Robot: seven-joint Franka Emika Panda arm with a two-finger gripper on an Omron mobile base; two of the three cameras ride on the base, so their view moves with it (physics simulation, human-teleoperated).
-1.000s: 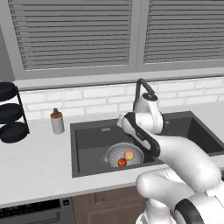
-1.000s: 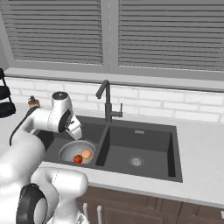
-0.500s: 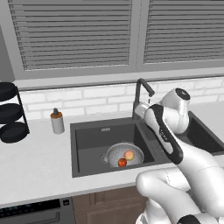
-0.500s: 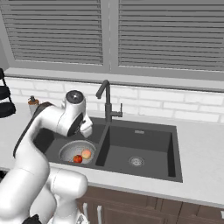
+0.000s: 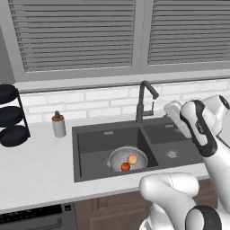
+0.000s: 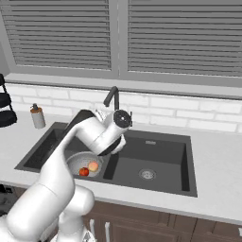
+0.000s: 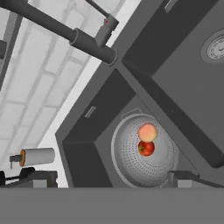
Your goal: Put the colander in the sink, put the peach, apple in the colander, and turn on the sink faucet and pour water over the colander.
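Colander (image 5: pixel 128 158) sits in left basin of sink (image 5: pixel 90 173), peach (image 5: pixel 132 159) and apple (image 5: pixel 126 166) inside, so faucet is next. Gripper (image 7: pixel 109 179) spread wide, empty, raised over the basin divider. Sink faucet (image 5: pixel 143 99), tall dark gooseneck, stands behind the divider, probably just beyond the claw; no water visible

White counter (image 5: pixel 40 170): soap dispenser (image 5: pixel 59 124), black dish rack (image 5: pixel 11 116), sink (image 5: pixel 96 139) inset

Grey slatted window blinds (image 5: pixel 76 36) hung above a white brick backsplash (image 5: pixel 99 101); the pale surface (image 5: pixel 36 170) ran beneath; brown cabinet fronts (image 6: pixel 156 231) stood below; a black tiered rack (image 5: pixel 11 114) stood left.
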